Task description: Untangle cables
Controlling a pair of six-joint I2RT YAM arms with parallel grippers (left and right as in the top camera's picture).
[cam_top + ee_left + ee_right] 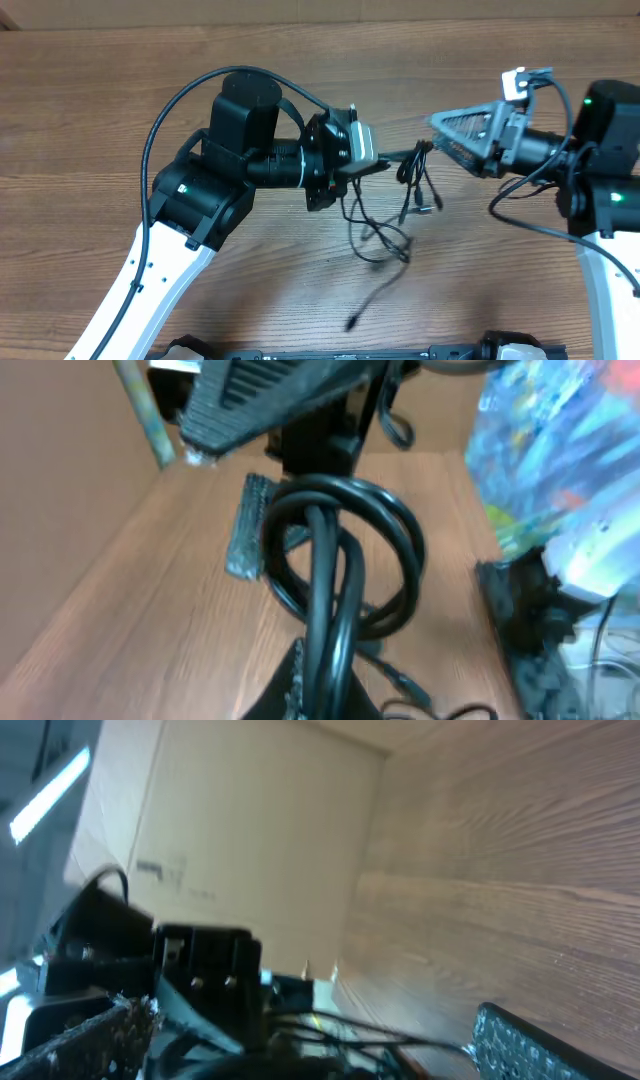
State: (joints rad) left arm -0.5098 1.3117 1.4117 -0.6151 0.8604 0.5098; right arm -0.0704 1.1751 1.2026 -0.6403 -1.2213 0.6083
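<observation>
Several cables (404,196) apparently within left gripper (424,150)

No legible text in any view; faint dark marks on the pale panel (160,870), right wrist view, are too blurred.

Overhead sharp, evenly lit, faint shadows; both wrist views motion-blurred.

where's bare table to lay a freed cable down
Bare wood: the far strip of the table beyond both arms, the whole patch left of the left arm, and the near patch between the cables and the right arm. Crowded: the middle, where the cables trail from the left gripper facing the right gripper.
</observation>
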